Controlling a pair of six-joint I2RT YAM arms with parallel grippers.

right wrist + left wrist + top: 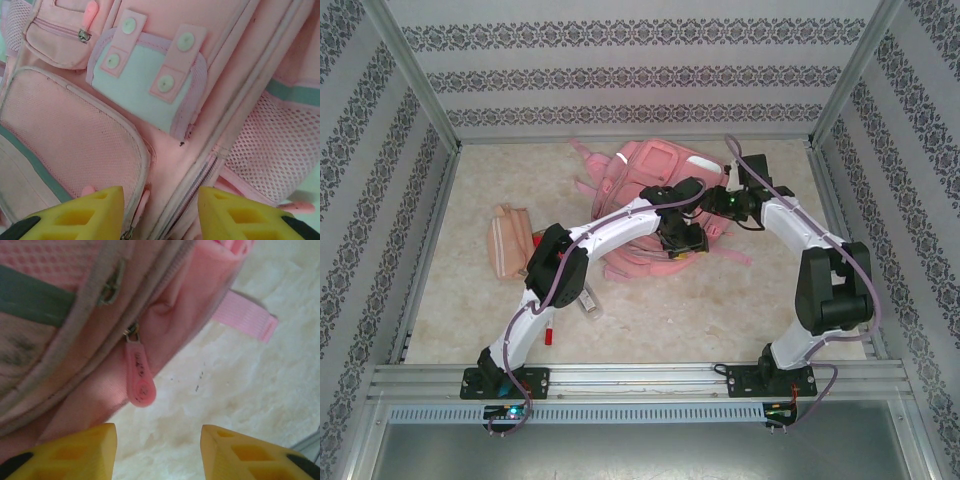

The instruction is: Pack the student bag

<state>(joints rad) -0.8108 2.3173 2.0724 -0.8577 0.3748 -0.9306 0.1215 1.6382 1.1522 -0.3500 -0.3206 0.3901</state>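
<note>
The student bag, a big soft pink backpack, lies flat at the back middle of the table. My left gripper hovers at its near edge. In the left wrist view the left gripper is open over bare table. A pink zipper pull hangs from the bag just ahead of the left fingertip. My right gripper sits over the bag's right side. In its wrist view the right gripper is open just above the bag's front, with a closed zipper line running between the yellow fingers.
A slim peach pouch lies left of the bag. A red marker and a small clear item lie near the left arm. A loose pink strap trails on the table. Patterned walls and metal rails enclose the table.
</note>
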